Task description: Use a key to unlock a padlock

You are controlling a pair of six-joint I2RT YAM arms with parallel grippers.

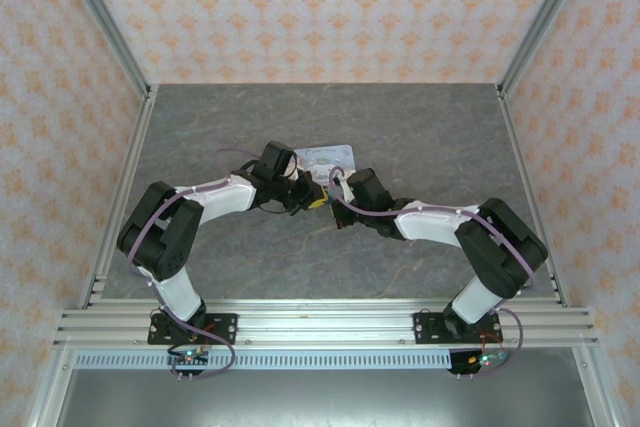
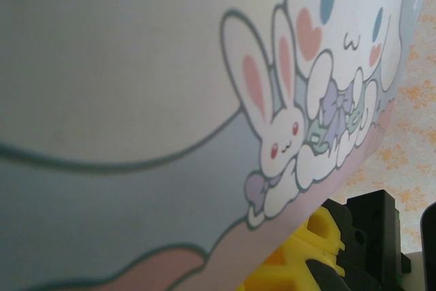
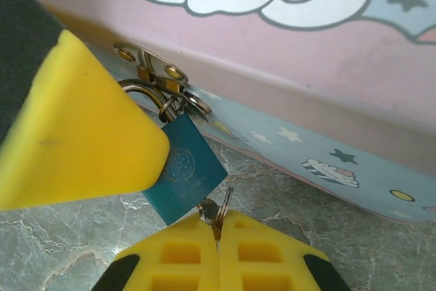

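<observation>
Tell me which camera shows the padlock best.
Right wrist view: the padlock hangs close-up from the hasp of the tin box, the key at its base. In the top external view it is too small to make out; the left wrist view faces the tin box's printed surface.

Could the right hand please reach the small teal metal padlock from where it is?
Likely yes: shut on the thin pale metal key, the right hand sits just under the padlock, nothing between.

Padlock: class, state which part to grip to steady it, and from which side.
Probably grip the padlock by its flat body's side edges, coming from the front: its top hangs in the hasp, the key sits at its bottom, the tin box lies behind.
</observation>
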